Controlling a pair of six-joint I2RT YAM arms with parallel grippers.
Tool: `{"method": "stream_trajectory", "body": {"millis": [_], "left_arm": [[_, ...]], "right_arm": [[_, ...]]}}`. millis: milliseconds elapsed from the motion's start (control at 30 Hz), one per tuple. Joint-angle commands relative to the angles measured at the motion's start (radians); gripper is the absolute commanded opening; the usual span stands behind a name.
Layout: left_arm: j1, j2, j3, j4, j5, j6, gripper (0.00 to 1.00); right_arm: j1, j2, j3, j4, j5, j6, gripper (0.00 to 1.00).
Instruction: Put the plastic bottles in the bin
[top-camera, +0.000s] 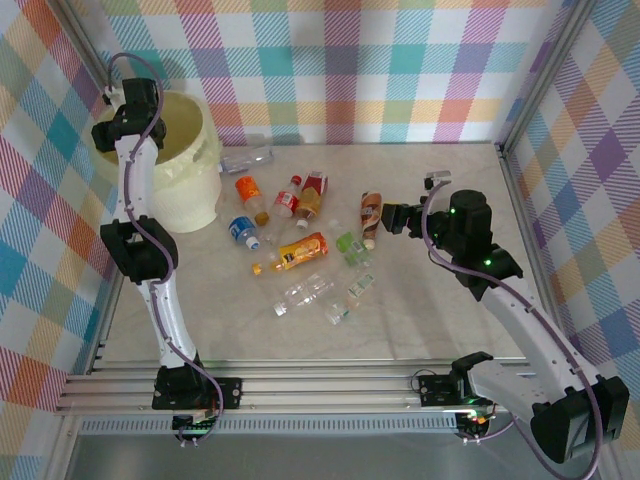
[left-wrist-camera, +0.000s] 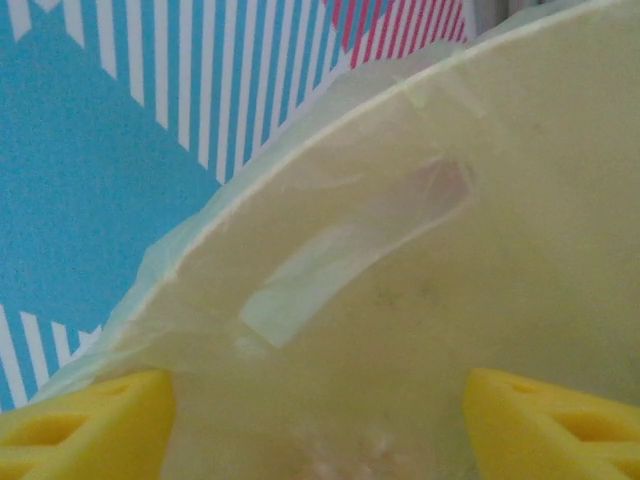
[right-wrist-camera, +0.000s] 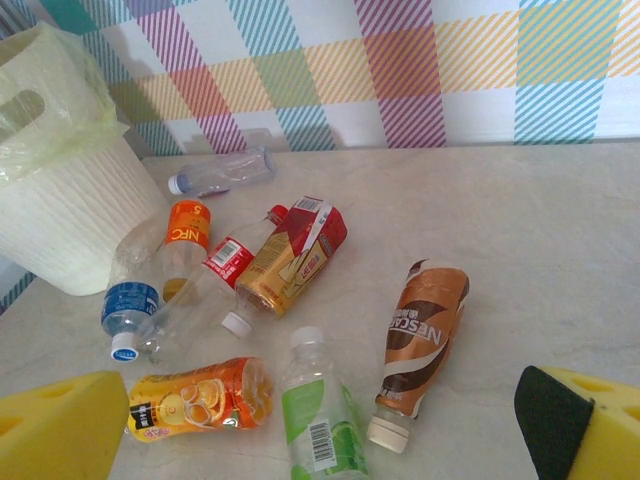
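Bin (top-camera: 190, 190) partly behind left arm (top-camera: 135, 180), bottles (top-camera: 303, 250) scattered

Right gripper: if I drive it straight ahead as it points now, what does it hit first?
Likely the green-labelled bottle, centred before the right gripper; the brown Nescafe bottle lies just right of that line. Depth unclear.

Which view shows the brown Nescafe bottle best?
Right wrist: the brown Nescafe bottle lies close, label readable, white cap nearest. Top external shows it small, ahead of the right gripper. Left wrist faces the bin.
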Motion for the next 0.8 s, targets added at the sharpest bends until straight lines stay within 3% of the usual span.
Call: {"method": "stream_trajectory", "body": {"millis": [0, 300, 600, 767], "left_arm": [[0.001, -0.029, 0.052, -0.045, 0.018, -0.049, 0.84], [-0.023, -0.112, 0.056, -0.082, 0.131, -0.180, 1.00], [-0.071, -0.260, 0.006, -0.098, 0.416, -0.321, 1.00], [-0.112, -0.431, -0.207, 0.027, 0.558, -0.373, 1.00]], "right_arm": [[0.001, -0.017, -0.008, -0.011, 0.017, 0.021, 1.00], [0.001, -0.029, -0.023, -0.024, 0.035, 0.029, 1.00], [0.001, -0.030, -0.059, -0.024, 0.068, 0.052, 1.00], [0.000, -0.031, -0.072, -0.020, 0.088, 0.062, 1.00]]}}
